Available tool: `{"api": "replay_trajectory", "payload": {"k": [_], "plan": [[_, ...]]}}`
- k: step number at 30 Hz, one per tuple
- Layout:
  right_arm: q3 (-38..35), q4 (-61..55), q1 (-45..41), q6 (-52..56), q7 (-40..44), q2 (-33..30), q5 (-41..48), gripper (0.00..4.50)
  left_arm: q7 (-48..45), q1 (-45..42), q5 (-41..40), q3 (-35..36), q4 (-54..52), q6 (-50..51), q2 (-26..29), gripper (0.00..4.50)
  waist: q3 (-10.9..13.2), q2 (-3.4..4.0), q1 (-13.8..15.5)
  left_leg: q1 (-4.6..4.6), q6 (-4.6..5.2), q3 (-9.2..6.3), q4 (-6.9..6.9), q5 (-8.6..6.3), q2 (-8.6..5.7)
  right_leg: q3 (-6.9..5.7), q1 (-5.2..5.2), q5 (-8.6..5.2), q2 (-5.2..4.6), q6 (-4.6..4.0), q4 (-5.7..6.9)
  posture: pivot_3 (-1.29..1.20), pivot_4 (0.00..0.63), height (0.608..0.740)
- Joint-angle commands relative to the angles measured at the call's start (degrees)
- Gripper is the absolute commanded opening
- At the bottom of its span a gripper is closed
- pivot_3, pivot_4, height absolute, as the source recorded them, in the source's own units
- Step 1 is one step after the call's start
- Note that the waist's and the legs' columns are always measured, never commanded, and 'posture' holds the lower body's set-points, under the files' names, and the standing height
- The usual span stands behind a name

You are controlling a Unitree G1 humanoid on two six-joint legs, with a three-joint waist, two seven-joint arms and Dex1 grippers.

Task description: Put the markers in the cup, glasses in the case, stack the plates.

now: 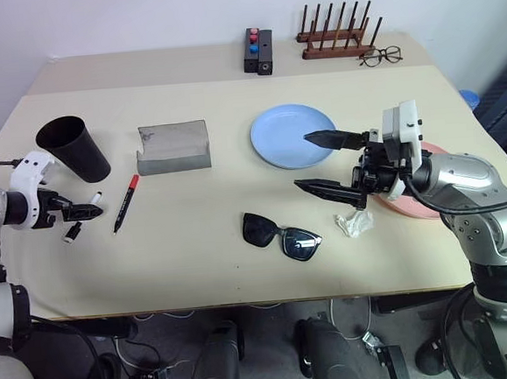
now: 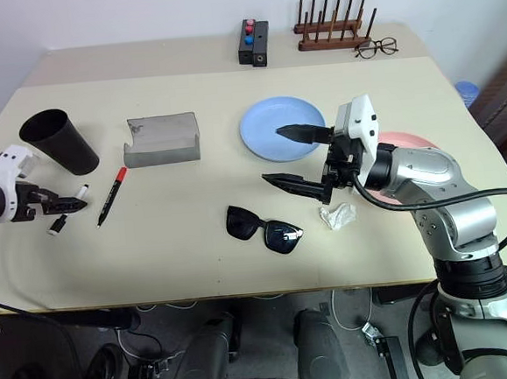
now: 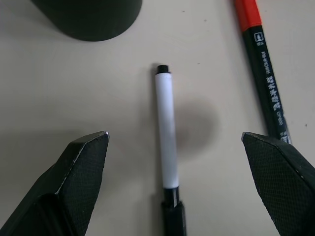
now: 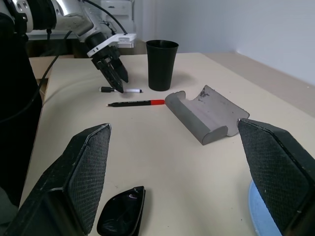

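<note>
My left gripper [image 1: 86, 208] hangs open just over a white marker [image 3: 166, 142] with a black cap, which lies between its fingers beside the black cup [image 1: 73, 147]. A black marker with a red end [image 1: 125, 203] lies just right of it. The grey case [image 1: 173, 147] lies open further right. The light blue plate [image 1: 291, 135] sits mid-table, and the pink plate [image 2: 405, 138] is partly hidden behind my right arm. My right gripper [image 1: 302, 160] is open and empty, pointing left above the table between the blue plate and the black sunglasses [image 1: 282, 235].
A crumpled white wrapper [image 1: 354, 223] lies below the right gripper. At the back stand a wooden rack [image 1: 338, 38], wire-framed eyeglasses [image 1: 381, 55] and a black box with red and blue buttons [image 1: 258, 50].
</note>
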Motion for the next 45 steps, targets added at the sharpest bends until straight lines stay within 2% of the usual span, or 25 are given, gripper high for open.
{"api": "replay_trajectory", "payload": {"k": [1,4,5,7,11,12,18,24,27,32,37,41,45], "plan": [[-0.7,-0.8,-0.7,-1.0,-0.3,-0.2,0.1,4.18,0.7,-1.4,1.0,0.2,1.1,-0.1,0.0,4.50,0.0,0.00,0.0,0.00,0.00,0.00,0.00,0.00,0.00,0.00,0.00,0.00,0.00,0.00,0.00,0.00,0.150,0.740],[-0.8,-0.9,-0.9,-0.9,-0.5,-0.3,0.2,4.24,-0.2,-0.1,1.6,-0.6,1.2,-0.3,-0.5,3.66,0.0,0.00,-0.1,0.01,0.00,0.00,0.01,0.00,0.00,0.00,-0.02,0.00,0.00,0.00,0.05,0.00,0.150,0.740],[-0.9,-1.0,-0.8,-0.8,-0.6,-0.3,0.2,4.24,-0.1,0.2,1.8,-0.7,1.2,-0.4,-0.6,3.26,0.0,0.00,-0.1,0.01,0.00,0.00,0.01,0.00,0.00,0.00,-0.02,0.00,0.00,0.00,0.08,0.00,0.150,0.740],[-1.0,-1.1,-0.7,-0.8,-0.8,-0.6,0.0,4.24,0.0,0.6,1.9,-0.5,1.3,-0.5,-0.8,2.18,0.0,-0.01,-0.1,0.02,0.00,0.00,0.01,0.00,0.00,0.01,-0.03,0.00,0.00,0.00,0.14,0.00,0.150,0.740],[-1.1,-1.1,-0.6,-0.6,-1.0,-0.8,-0.1,4.24,-0.1,1.1,2.2,-0.5,1.4,-0.5,-0.8,0.33,0.0,-0.01,-0.1,0.03,0.00,-0.01,0.07,0.00,-0.01,0.02,-0.06,-0.02,-0.01,0.01,0.33,0.00,0.150,0.740],[-1.1,-1.0,-0.7,-0.6,-1.1,-0.8,-0.1,4.24,-0.1,1.1,2.1,-0.4,1.4,-0.4,-0.8,0.02,0.0,-0.01,-0.1,0.04,0.00,-0.02,0.08,0.00,-0.01,0.02,-0.06,-0.02,-0.01,0.00,0.35,0.00,0.150,0.740],[-0.8,-0.6,-1.1,-0.5,-1.7,-0.6,-0.6,4.24,-3.1,2.2,1.2,0.2,-0.5,0.0,0.4,0.02,0.0,-0.01,-0.1,0.07,0.00,-0.02,0.08,0.00,-0.01,0.03,-0.06,-0.03,-0.02,0.00,0.39,0.00,0.150,0.740],[-0.6,-0.4,-1.1,-0.7,-1.9,-0.5,-1.2,4.24,-4.6,4.6,-1.0,3.1,-7.1,0.7,4.3,0.02,0.0,-0.02,-0.1,0.06,0.00,-0.04,0.08,0.00,-0.01,0.03,-0.08,-0.03,-0.02,-0.01,0.40,0.00,0.150,0.740],[-0.6,-0.1,-1.0,-1.2,-1.9,-0.5,-2.0,4.24,-5.6,10.0,-4.1,6.5,-17.0,-1.0,6.7,0.02,0.0,-0.02,-0.3,0.05,0.00,-0.03,0.07,0.00,0.00,0.06,-0.11,-0.03,-0.03,-0.02,0.39,0.00,0.150,0.740],[-0.6,0.7,-1.5,-1.6,-2.0,-0.2,-2.3,4.24,-4.5,21.6,-13.2,18.5,-37.7,2.6,7.1,0.02,0.0,-0.01,0.0,0.04,-0.03,-0.06,0.07,0.00,0.03,0.08,-0.13,-0.05,-0.11,-0.07,0.39,0.00,0.150,0.740],[-0.1,1.7,-2.3,-2.5,-1.7,0.1,-3.0,4.24,1.9,23.3,-19.3,27.2,-43.6,1.9,3.2,0.02,0.0,-0.01,0.2,0.03,-0.03,-0.08,0.07,0.00,0.02,0.07,-0.14,-0.14,-0.12,-0.24,0.36,0.00,0.150,0.740],[0.1,2.6,-3.4,-2.6,-1.3,0.5,-2.9,4.24,9.8,17.4,-22.1,33.3,-40.2,-9.2,-2.7,0.02,0.0,-0.02,0.2,0.05,-0.03,-0.05,0.07,0.01,-0.01,0.07,-0.14,-0.04,-0.10,-0.04,0.38,0.00,0.150,0.740],[0.5,3.0,-3.8,-2.8,-1.3,0.8,-3.2,4.24,11.7,11.6,-24.1,34.2,-37.3,-16.8,-5.4,0.02,0.0,-0.08,0.1,0.05,-0.07,-0.05,0.09,0.04,-0.04,0.06,-0.11,-0.02,-0.08,-0.02,0.39,0.00,0.150,0.740]]}}
